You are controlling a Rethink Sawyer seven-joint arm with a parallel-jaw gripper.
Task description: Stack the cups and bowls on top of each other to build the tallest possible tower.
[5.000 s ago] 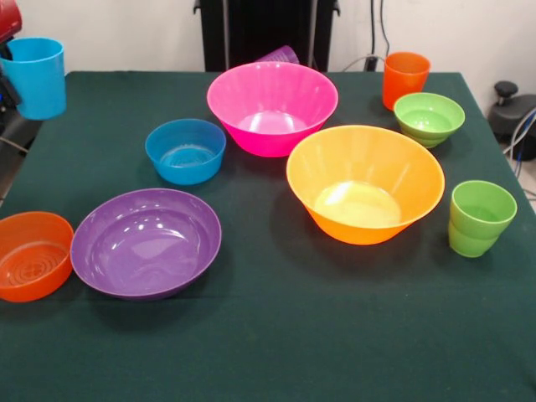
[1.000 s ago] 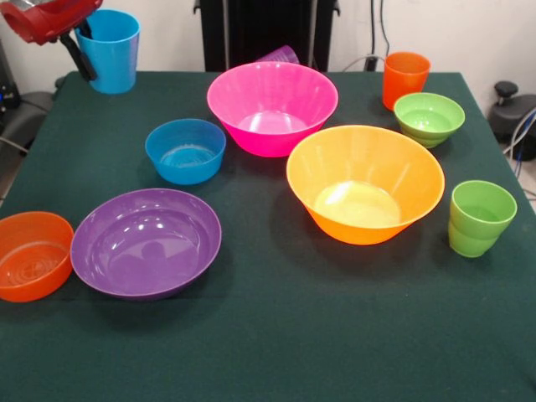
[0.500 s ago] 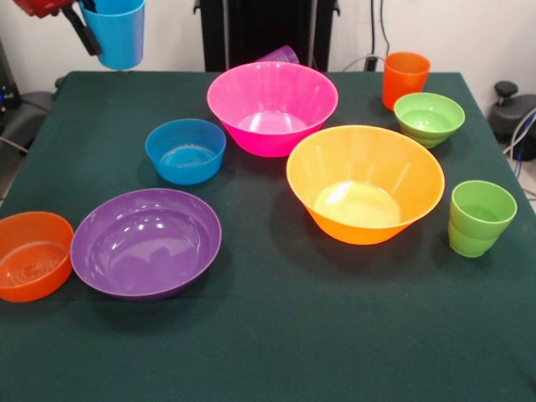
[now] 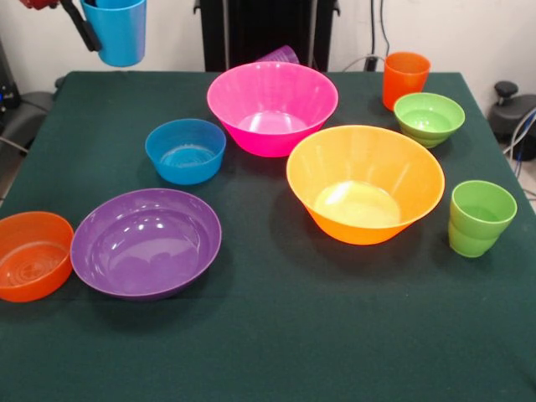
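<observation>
Since the earlier frame we see the sky blue cup carried slightly higher, the bowls unmoved. Nearest on the table sit the small orange bowl and purple bowl. Farthest, top left, our end effector pinches the cup's rim.
</observation>
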